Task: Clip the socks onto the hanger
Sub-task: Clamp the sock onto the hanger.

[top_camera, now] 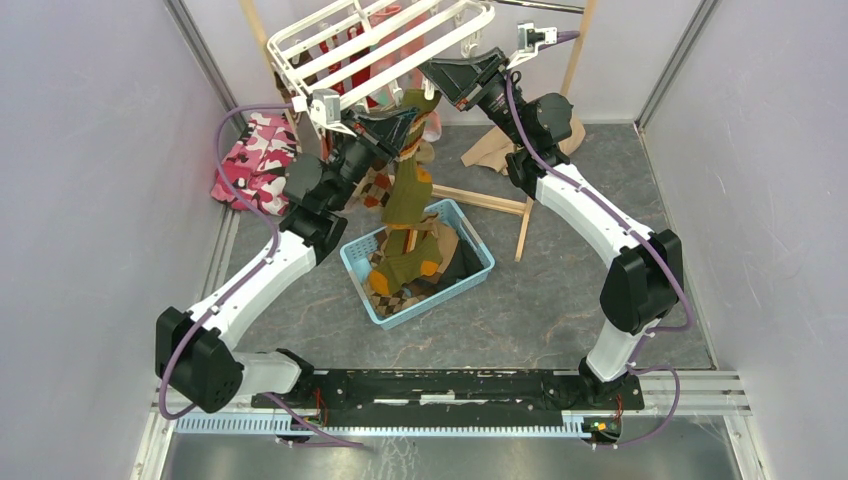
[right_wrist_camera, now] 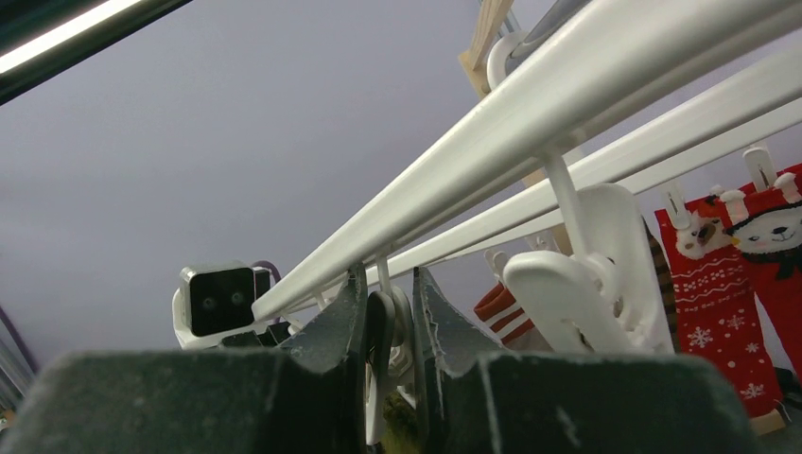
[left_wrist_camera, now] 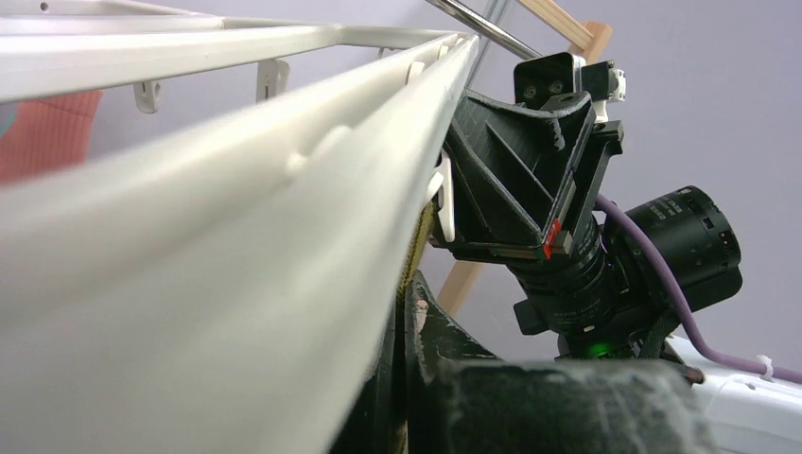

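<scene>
The white hanger [top_camera: 380, 40] hangs at the back; its bars fill the left wrist view [left_wrist_camera: 217, 189] and cross the right wrist view [right_wrist_camera: 605, 85]. My left gripper [top_camera: 400, 122] is shut on the cuff of an olive green sock [top_camera: 405, 195], held up just under the hanger's front bar. The sock's striped edge shows between the fingers [left_wrist_camera: 413, 255]. My right gripper [top_camera: 452, 75] is closed on a white clip [right_wrist_camera: 390, 331] on that bar, with the sock's top [right_wrist_camera: 402, 426] just below. Red socks [right_wrist_camera: 728, 284] hang clipped further along.
A light blue basket [top_camera: 478, 268] on the floor holds more socks [top_camera: 410, 275]. A pink camouflage garment [top_camera: 255, 155] lies at the left, a beige cloth [top_camera: 495, 150] at the back right. A wooden rack's legs [top_camera: 525, 215] stand behind the basket.
</scene>
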